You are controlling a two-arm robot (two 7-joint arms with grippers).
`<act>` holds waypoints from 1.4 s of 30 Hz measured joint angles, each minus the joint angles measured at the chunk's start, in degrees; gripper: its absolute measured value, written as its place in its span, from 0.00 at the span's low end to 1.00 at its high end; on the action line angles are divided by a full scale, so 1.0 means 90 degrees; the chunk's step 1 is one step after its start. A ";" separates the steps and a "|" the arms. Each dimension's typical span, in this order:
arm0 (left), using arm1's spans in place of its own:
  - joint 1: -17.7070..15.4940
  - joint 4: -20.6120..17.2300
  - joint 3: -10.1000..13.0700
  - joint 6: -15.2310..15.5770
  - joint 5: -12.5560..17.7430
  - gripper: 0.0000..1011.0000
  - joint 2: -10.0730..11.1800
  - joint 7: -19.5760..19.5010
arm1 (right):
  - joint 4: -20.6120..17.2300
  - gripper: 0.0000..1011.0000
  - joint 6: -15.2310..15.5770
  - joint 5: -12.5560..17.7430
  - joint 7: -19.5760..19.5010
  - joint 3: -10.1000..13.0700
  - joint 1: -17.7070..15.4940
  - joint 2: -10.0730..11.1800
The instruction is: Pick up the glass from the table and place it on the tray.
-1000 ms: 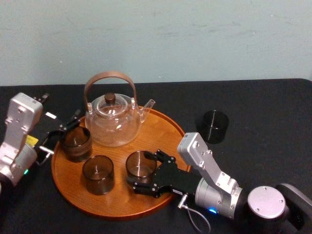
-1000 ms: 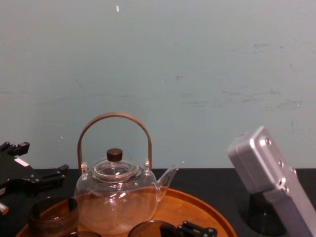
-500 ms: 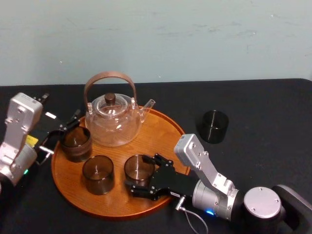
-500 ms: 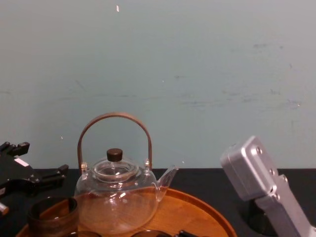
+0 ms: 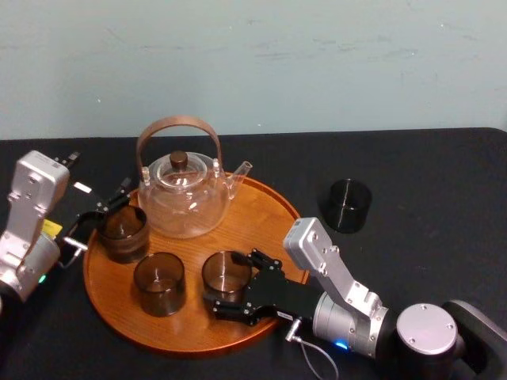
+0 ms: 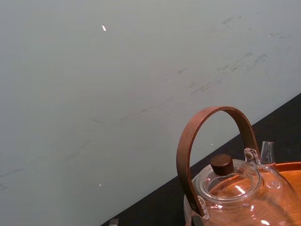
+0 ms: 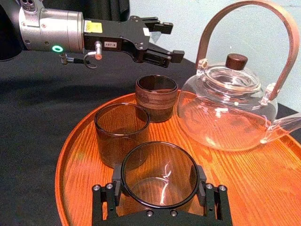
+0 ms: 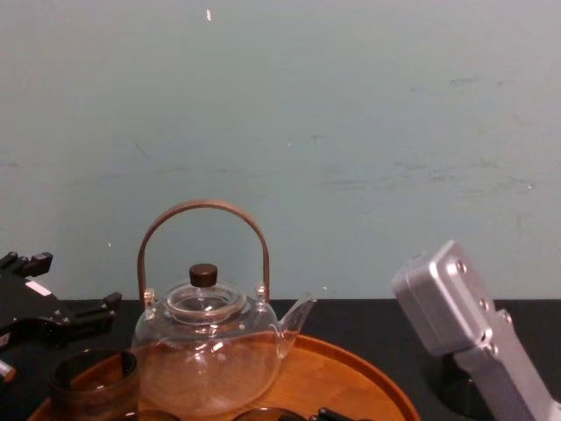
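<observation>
One glass [image 5: 224, 271] is at the tray's [image 5: 261, 214] near edge, our right gripper [image 5: 231, 283] closed around its wall. We judge it light, rigid, slick and fragile: hold mid-wall, gently. Our left gripper [image 5: 107, 202] hovers spread beside the left edge.

The site is presenting as a robotics test lab. A bench [image 5: 444, 174] draped in black cloth is standing against a bare, scuffed pale wall [image 5: 317, 55]. A teapot [image 5: 182, 194] is sitting on a tray [image 5: 265, 214], and metal robot arms [image 5: 337, 277] are stationed at it.
</observation>
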 joint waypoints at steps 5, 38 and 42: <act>0.0000 0.0000 0.0000 0.0000 0.0000 0.99 0.0000 0.0000 | -0.0003 0.93 -0.0003 -0.0002 -0.0003 0.0002 -0.0002 0.0002; 0.0000 0.0000 0.0000 0.0000 0.0000 0.99 0.0000 0.0000 | -0.1070 0.99 -0.0736 0.0111 -0.0141 0.0437 -0.0460 0.0442; 0.0001 0.0000 0.0000 0.0000 0.0000 0.99 0.0000 0.0000 | -0.1375 0.99 -0.0854 0.0227 -0.0197 0.0633 -0.0688 0.0590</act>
